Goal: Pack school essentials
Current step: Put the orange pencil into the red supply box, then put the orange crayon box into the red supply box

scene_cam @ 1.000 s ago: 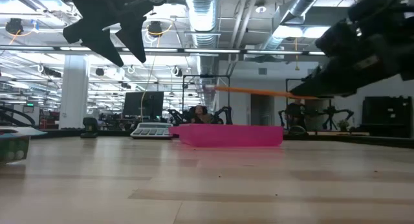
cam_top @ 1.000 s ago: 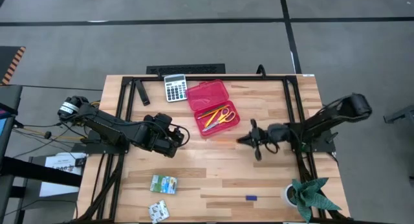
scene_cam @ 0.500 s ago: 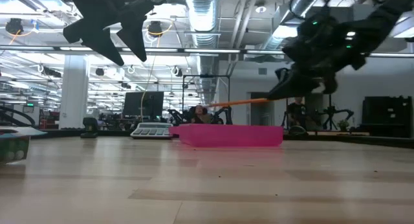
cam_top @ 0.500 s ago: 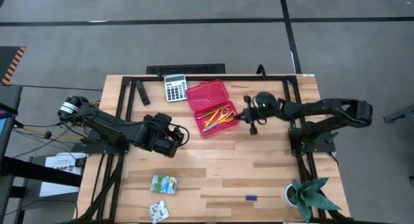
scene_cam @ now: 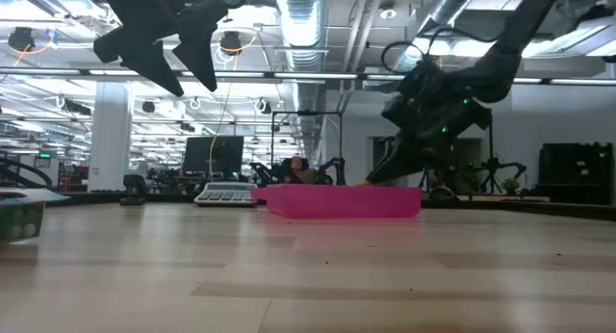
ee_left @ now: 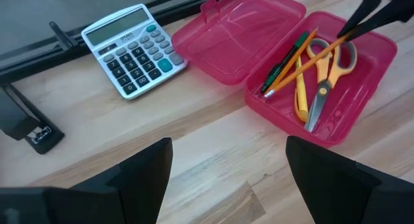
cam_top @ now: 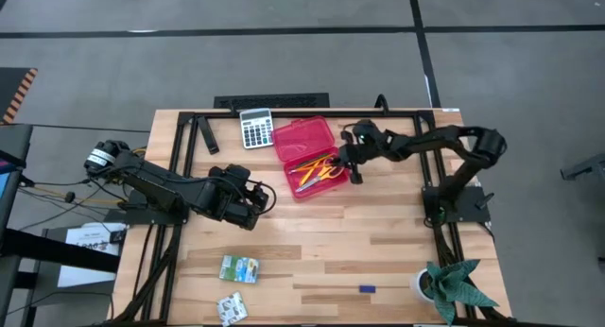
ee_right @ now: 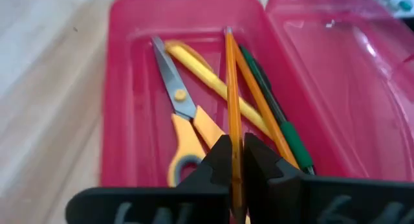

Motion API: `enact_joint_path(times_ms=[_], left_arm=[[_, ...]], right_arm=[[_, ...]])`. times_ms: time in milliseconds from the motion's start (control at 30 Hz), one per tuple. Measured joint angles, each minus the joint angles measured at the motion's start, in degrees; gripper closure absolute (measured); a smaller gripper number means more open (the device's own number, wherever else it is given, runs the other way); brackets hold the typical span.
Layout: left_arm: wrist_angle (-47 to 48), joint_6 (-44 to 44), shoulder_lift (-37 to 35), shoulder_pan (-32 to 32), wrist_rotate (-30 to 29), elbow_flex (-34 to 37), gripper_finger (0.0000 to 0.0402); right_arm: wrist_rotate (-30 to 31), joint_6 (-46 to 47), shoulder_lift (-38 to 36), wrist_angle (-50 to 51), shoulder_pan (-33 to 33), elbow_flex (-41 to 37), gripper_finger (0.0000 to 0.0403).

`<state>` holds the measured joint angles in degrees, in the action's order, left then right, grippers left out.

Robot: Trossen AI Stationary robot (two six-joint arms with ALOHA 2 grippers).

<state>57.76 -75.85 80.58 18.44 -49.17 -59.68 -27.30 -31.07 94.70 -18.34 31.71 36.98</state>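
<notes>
The red case (cam_top: 310, 159) lies open at the table's far middle. Inside are yellow-handled scissors (ee_right: 181, 114), a yellow pen (ee_right: 207, 75), a green pen (ee_right: 279, 114) and an orange pencil (ee_right: 265, 114). My right gripper (cam_top: 348, 166) hangs low over the case's right end (scene_cam: 380, 174), shut on another orange pencil (ee_right: 228, 88). My left gripper (cam_top: 260, 199) stands open above the table, left of the case, holding nothing. Two green-and-white packets (cam_top: 239, 267) (cam_top: 232, 308) and a tiny blue piece (cam_top: 366, 289) lie near the front edge. My right gripper pinches the orange pencil near its back end (ee_right: 234, 153) between the two fingers (ee_right: 218, 160). The fingers come from the table's right, slanting down, and lie along the pencil. The pencil slants down into the case, its tip (ee_left: 269, 90) at the far end of the tray, crossing the scissors' handles.
A grey calculator (cam_top: 255, 129) lies left of the case's lid at the far edge. A potted plant (cam_top: 454, 284) stands at the front right corner. Bare wood lies between the case and the packets.
My right gripper has carried the orange pencil from the table's middle right toward the far edge and left, to the case, turning as it went. The pencil, level and above the case before, now slants down into it. The left arm has kept still.
</notes>
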Motion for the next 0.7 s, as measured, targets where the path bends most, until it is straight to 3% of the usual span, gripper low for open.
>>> enact_joint_path(times_ms=[233, 500, 700], left_arm=[[0.02, 0.03, 0.0, 0.0, -0.7, 0.0, 0.0105], [0.23, 0.15, 0.0, 0.0, -1.15, 0.0, 0.0105], [0.21, 0.13, 0.0, 0.1, -0.04, 0.0, 0.0105]], right_arm=[[0.02, -1.08, 2.15, 0.39, 0.33, 2.27, 0.0366], [0.3, -1.77, 1.64, 0.15, 0.36, 3.06, 0.0286], [-1.07, 9.6, -2.27, 4.02, 0.81, 3.1, 0.0238]])
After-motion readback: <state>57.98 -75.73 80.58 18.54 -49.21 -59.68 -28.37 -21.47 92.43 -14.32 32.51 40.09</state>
